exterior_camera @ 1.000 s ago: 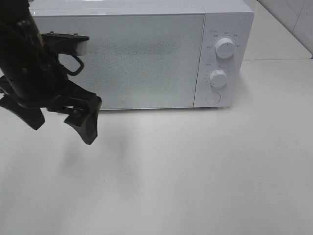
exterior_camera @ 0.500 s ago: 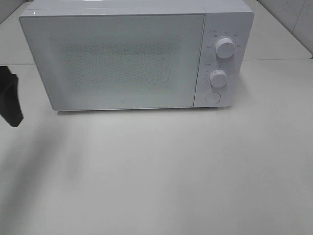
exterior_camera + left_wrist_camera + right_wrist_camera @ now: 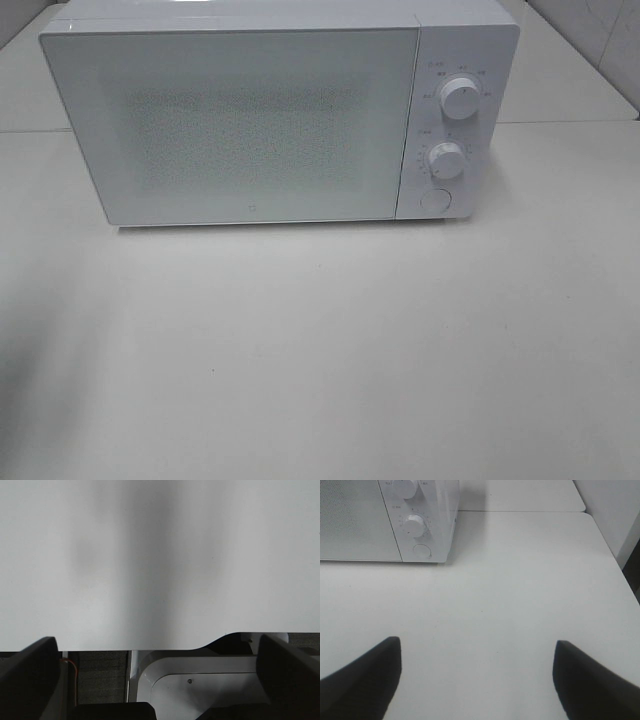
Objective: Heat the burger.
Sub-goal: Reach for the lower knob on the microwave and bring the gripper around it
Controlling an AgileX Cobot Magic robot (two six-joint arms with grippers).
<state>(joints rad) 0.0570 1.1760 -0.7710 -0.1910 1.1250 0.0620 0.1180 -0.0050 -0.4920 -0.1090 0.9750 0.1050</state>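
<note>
Room was given by the flat white tabletop [image 3: 340,350] before the shut white box-shaped microwave oven [image 3: 260,120]. The left gripper [image 3: 156,641] was held spread at the table's edge, the right gripper [image 3: 477,644] spread and empty; the burger could not be seen.

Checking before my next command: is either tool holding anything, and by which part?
Nothing is held: the left tool and the right tool both stand open and empty.
</note>
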